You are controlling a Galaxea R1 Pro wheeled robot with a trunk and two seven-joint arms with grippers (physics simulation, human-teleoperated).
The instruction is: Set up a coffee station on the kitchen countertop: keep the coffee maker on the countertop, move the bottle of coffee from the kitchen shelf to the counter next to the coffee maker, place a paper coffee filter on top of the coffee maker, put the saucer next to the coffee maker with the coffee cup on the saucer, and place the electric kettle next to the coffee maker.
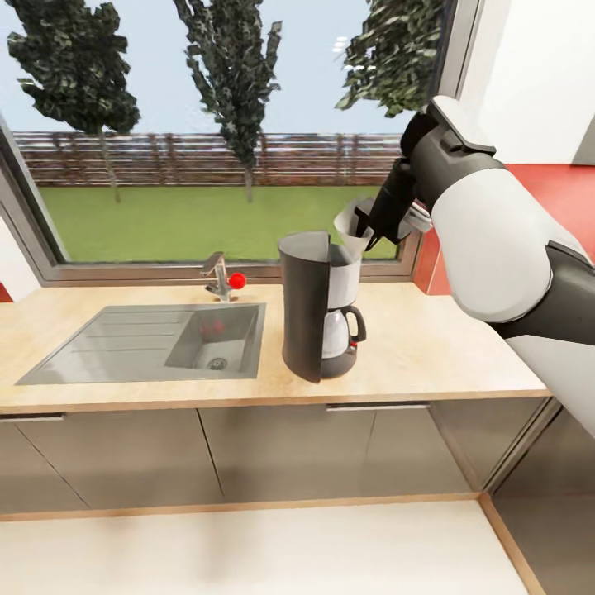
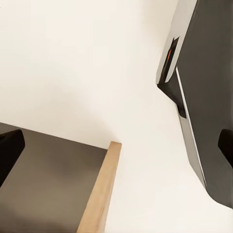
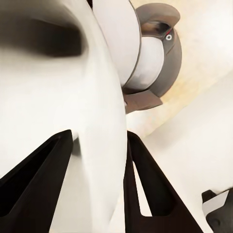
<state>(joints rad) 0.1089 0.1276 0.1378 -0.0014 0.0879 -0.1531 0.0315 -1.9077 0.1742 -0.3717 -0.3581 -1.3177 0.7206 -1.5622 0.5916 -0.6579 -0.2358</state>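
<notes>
Filter over coffee maker, not seated yet.
Right claw (image 1: 369, 234) pinches paper filter (image 1: 351, 221) just above coffee maker (image 1: 321, 306) on countertop (image 1: 430, 347); left claw can't tell. Risk: off-centre release, so filter tips off top.

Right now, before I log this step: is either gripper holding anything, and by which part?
The right gripper pinches the paper coffee filter by its upper rim wall, one finger inside, just above the coffee maker.
</notes>
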